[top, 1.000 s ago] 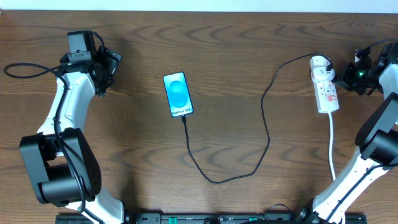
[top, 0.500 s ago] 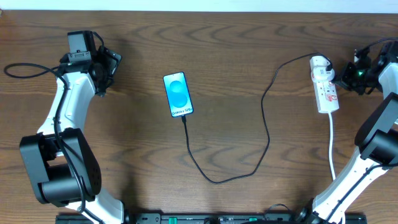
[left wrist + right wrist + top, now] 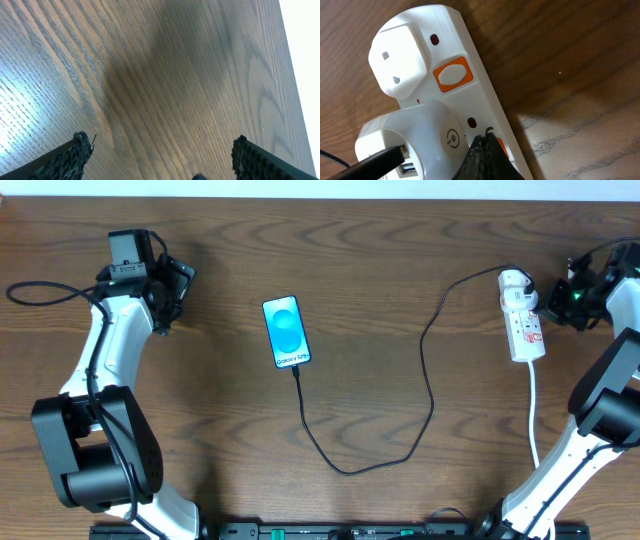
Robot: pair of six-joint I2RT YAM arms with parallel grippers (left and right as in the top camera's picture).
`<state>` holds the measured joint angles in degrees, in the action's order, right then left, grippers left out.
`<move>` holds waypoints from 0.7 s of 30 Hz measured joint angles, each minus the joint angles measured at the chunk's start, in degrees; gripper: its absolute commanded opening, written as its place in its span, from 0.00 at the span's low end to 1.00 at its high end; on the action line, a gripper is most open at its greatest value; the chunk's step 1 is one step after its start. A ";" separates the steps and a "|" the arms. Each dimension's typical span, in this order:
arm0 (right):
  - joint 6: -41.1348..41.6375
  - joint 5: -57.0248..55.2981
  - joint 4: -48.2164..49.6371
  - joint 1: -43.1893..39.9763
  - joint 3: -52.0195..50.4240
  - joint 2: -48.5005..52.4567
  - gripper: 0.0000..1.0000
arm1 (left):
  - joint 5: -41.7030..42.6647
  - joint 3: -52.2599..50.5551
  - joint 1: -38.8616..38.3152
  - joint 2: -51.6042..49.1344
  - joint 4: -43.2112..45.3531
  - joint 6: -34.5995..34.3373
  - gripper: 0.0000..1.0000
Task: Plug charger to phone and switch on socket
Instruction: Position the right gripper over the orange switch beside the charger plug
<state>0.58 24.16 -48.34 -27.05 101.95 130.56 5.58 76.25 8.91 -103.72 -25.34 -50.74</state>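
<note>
I've got the right gripper [image 3: 484, 147] pinched closed against the socket [image 3: 472, 97], left gripper [image 3: 161, 152] spread wide above the table [image 3: 150, 75].

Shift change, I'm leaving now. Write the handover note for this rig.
Left gripper: jaws open, empty, over the table.
Right gripper: jaws shut, tip at an orange switch on the socket.
Phone lies mid-table; charger reaches its near end, seemingly plugged in.
Left: press the switch; cannot tell whether it is on.
</note>
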 measured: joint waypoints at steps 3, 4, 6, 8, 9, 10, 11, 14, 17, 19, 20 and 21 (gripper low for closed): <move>-0.02 -0.20 -0.98 0.02 0.04 -0.13 0.01 | 0.00 0.00 0.00 0.00 0.00 0.00 0.92; -0.02 -0.24 -1.73 0.02 0.04 -0.26 0.01 | 0.00 0.00 0.00 0.00 0.00 0.00 0.92; -0.02 -0.39 -2.38 0.02 0.04 -0.35 0.01 | 0.00 0.00 0.00 0.00 0.00 0.00 0.92; -0.04 -0.31 -2.82 0.02 0.02 -0.44 0.01 | 0.00 0.00 0.00 0.00 0.00 0.00 0.92; -0.04 -0.37 -2.84 0.07 0.02 -0.44 0.01 | 0.00 0.00 0.00 0.00 0.00 0.02 0.92; -0.02 -0.37 -2.84 0.07 0.02 -0.44 0.01 | 0.00 0.00 0.00 0.00 0.00 0.00 0.92; -0.02 -0.37 -2.84 0.07 0.02 -0.44 0.01 | 0.00 0.00 0.00 0.00 0.00 0.00 0.92; -0.04 -0.39 -2.62 0.07 0.02 -0.44 0.01 | 0.00 0.00 0.00 0.00 0.00 0.02 0.92; -0.04 -0.39 -2.19 0.07 -0.02 -0.44 0.01 | 0.00 0.00 0.00 0.00 0.00 0.02 0.92; -0.04 -0.42 -1.46 0.07 -0.02 -0.44 0.01 | 0.00 0.00 0.00 0.00 0.00 0.00 0.92; -0.04 -0.39 -0.98 0.09 -0.04 -0.44 0.01 | 0.00 0.00 0.00 0.00 0.00 0.00 0.92; -0.04 -0.37 -0.68 0.09 -0.07 -0.44 0.01 | 0.00 0.00 0.00 0.00 0.00 0.02 0.92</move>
<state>0.54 23.79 -49.01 -26.96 101.89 130.13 5.58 76.25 8.91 -103.72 -25.34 -50.72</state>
